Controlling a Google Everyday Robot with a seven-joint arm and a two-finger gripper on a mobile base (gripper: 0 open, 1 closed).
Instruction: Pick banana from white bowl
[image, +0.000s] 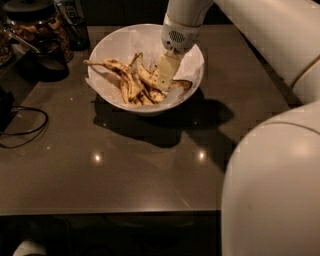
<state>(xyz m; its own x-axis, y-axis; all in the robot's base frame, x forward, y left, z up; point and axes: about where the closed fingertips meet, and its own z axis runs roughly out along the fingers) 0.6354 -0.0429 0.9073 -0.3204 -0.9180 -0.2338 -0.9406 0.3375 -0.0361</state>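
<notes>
The white bowl (112, 42), lined with crinkled white paper, stands on the dark table and holds a pile of spotted banana peels. The banana (179, 85) peel, long and curved with a dark tip, lies at the right of the pile, against the bowl's near right wall. A banana peel with a long thin stem (102, 63) points left. My gripper (164, 80) reaches down into the bowl from the upper right. It is low over the right side of the pile, right next to the banana peel. Whether it touches the banana peel is hidden.
A dark glass jar (35, 22) and other dark items stand at the back left. A black cable (25, 131) loops on the table at the left. My white arm and body (275, 190) fill the right side. The table's front edge (110, 212) runs along the bottom.
</notes>
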